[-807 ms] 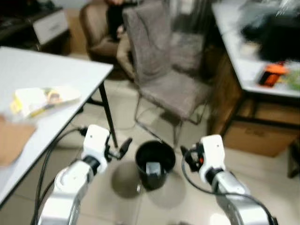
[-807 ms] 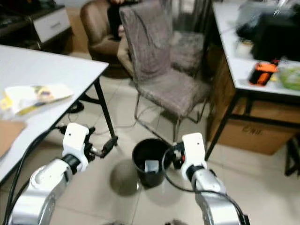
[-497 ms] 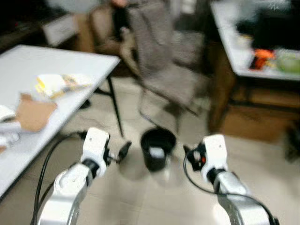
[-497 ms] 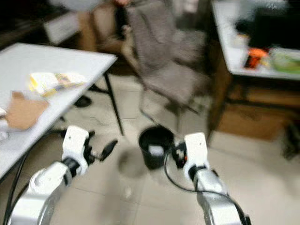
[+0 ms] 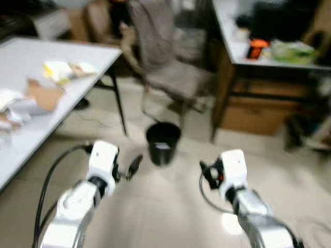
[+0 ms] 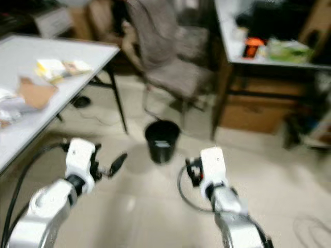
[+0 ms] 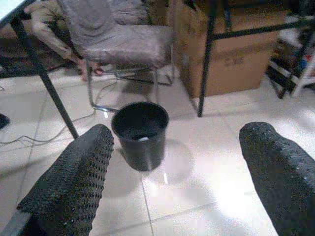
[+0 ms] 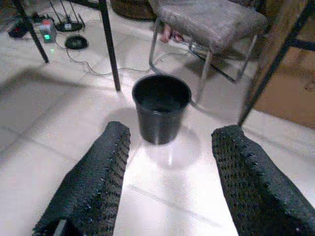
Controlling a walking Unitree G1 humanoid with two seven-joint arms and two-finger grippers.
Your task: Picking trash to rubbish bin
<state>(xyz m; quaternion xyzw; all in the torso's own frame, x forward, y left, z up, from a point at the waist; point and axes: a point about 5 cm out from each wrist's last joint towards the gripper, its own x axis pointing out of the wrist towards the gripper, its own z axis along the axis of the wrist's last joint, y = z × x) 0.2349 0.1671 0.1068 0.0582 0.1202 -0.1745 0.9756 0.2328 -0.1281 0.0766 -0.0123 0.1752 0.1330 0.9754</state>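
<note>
Left gripper: fingers are standing wide apart, nothing between them, hovering over pale floor tiles and pointing toward the rubbish bin. Right gripper: fingers are likewise spread wide and empty, aiming at the same bin from a little way off. In the head views both grippers are hanging low in front of the robot, left gripper and right gripper, with the bin standing on the floor ahead and between them, apart from both.

Bin: small, round, black, upright, open-topped, tapering slightly toward its base. A pale scrap is lying at its bottom; what it is cannot be told. The glossy tiles are reflecting light just beside the bin.

Just beyond the bin a grey upholstered chair on thin metal legs is standing. Toward the robot's left, a white worktop is carrying trash near its front edge: a yellow-and-white packet, a brown piece of cardboard and crumpled white paper. Its black leg is coming down near the bin. On the right, a cardboard box is sitting under a second worktop. Head views are blurring.
</note>
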